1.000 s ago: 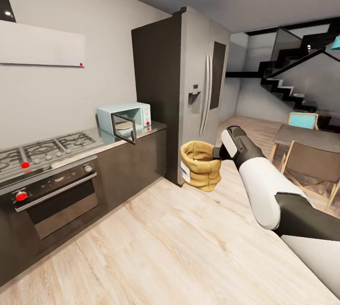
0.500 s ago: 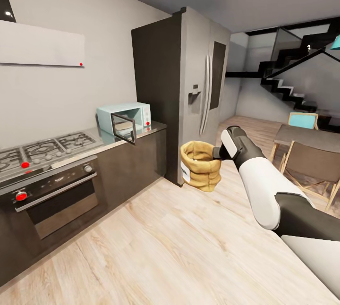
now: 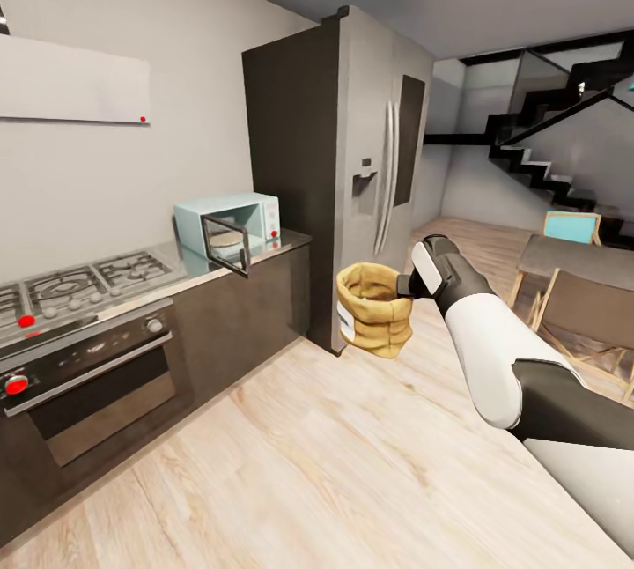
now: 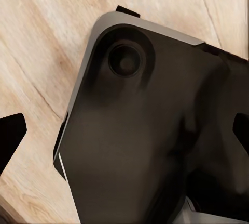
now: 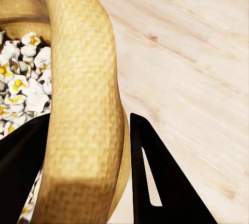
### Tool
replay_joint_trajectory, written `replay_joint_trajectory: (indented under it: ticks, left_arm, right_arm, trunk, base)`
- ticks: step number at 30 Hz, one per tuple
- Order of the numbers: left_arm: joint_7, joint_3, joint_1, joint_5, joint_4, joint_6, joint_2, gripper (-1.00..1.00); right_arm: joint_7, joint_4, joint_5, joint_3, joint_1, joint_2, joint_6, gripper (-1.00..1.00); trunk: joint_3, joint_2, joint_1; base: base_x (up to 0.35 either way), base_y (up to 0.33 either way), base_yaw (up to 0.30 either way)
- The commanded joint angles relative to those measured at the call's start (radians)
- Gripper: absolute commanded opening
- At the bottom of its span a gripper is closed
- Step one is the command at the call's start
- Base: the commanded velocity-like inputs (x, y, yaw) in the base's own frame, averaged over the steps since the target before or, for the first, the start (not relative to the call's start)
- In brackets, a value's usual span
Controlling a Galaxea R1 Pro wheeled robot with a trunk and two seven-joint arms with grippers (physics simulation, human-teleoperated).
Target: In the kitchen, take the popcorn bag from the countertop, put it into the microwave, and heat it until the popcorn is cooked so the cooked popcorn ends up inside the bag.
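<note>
The right end effector [image 5: 88,172] is clamped on the popcorn bag's [image 3: 376,309] rolled rim, held above the floor [image 3: 352,446].

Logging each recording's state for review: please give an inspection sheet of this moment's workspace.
Surface: the countertop carries the microwave.
Job's things: microwave door open; popcorn bag held in the air over the wood floor, popcorn inside.
Clutter: nothing seen.
Grippers: right gripper shut on the bag's rolled rim, one finger inside, one outside; left gripper's state cannot be told.
Cables: nothing seen.
Surroundings: gas hob, oven, fridge, staircase, table with chairs.
</note>
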Motion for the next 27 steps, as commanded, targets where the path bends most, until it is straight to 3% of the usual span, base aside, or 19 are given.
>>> replay_joint_trajectory:
  ticks: [1,27]
  left_arm:
    - [-0.002,0.0,0.0,0.005,-0.001,-0.001,0.0,1.0]
    - [-0.002,-0.001,0.001,0.003,-0.001,-0.013,0.0,1.0]
  right_arm:
    - [-0.01,-0.001,-0.011,-0.005,-0.001,0.001,0.001,-1.0]
    - [-0.01,0.001,-0.009,-0.005,-0.001,-0.001,0.001,-1.0]
  trunk:
    - [-0.001,-0.001,0.001]
    - [-0.001,-0.001,0.001]
  base:
    - [0.315,0.0,0.0]
    - [0.316,-0.07,0.0]
